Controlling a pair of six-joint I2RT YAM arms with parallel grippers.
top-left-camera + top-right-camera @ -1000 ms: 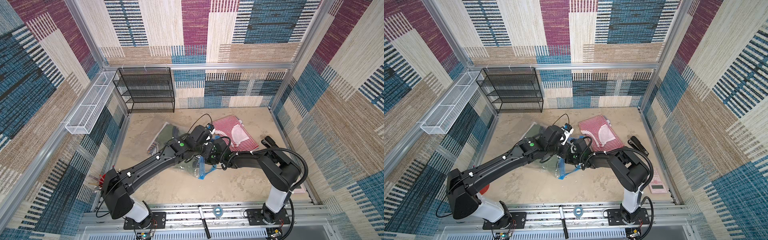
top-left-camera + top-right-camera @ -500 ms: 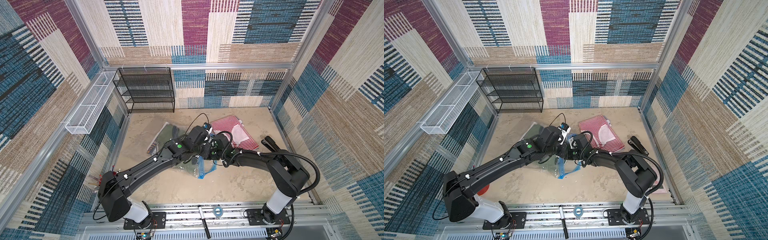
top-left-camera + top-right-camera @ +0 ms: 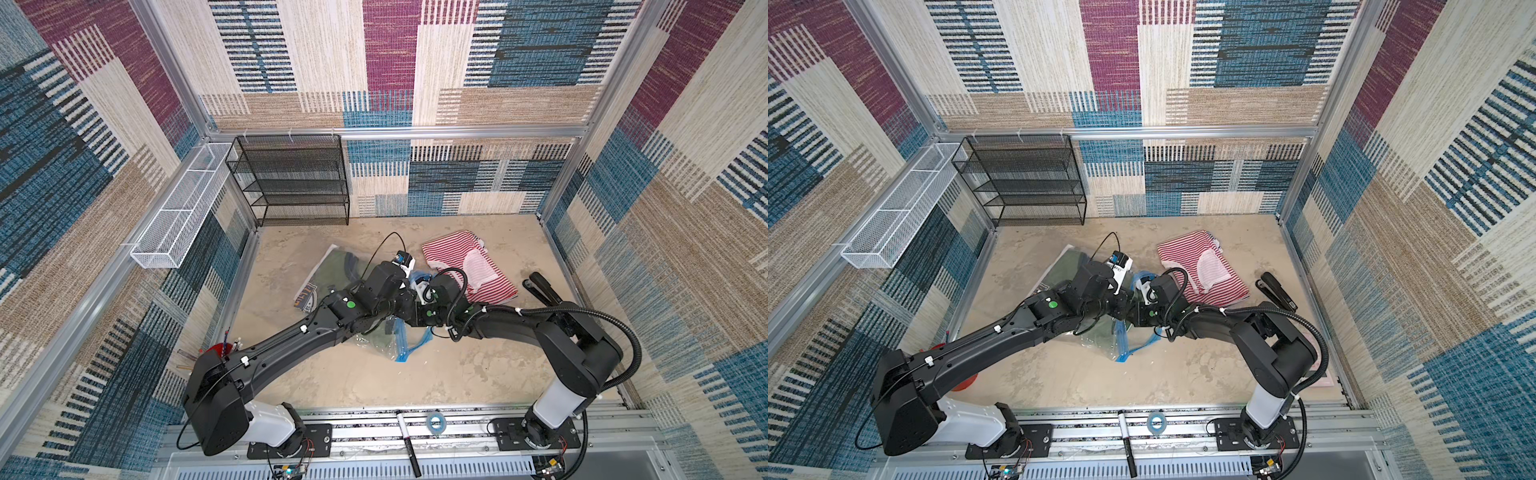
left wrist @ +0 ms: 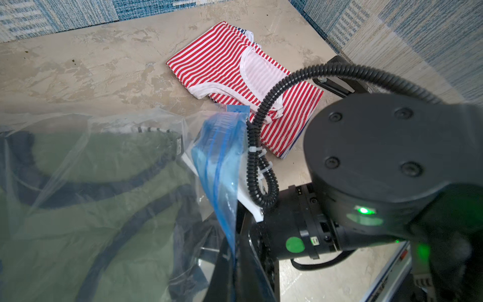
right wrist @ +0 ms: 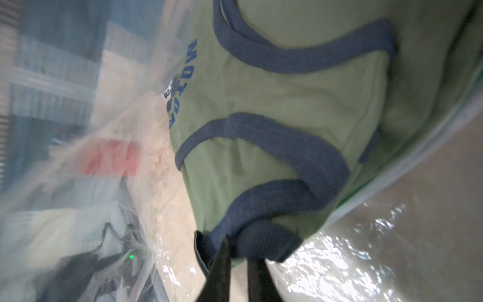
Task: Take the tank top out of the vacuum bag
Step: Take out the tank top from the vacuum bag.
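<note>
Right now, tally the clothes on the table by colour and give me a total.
Green with navy trim: 1, the tank top, inside the bag.
Red-and-white: 1, the striped top, lying outside the bag.
Total: 2, as far as the views show.

I see a folded red-and-white striped garment (image 3: 465, 266) lying flat toward the table's far right corner, with a black stapler (image 3: 540, 286) near it at the right edge. A black wire-mesh shelf rack (image 3: 291, 178) stands in the far left corner. A black marker pen (image 3: 406, 440) and a blue tape roll (image 3: 434, 422) lie on the near rail.
</note>
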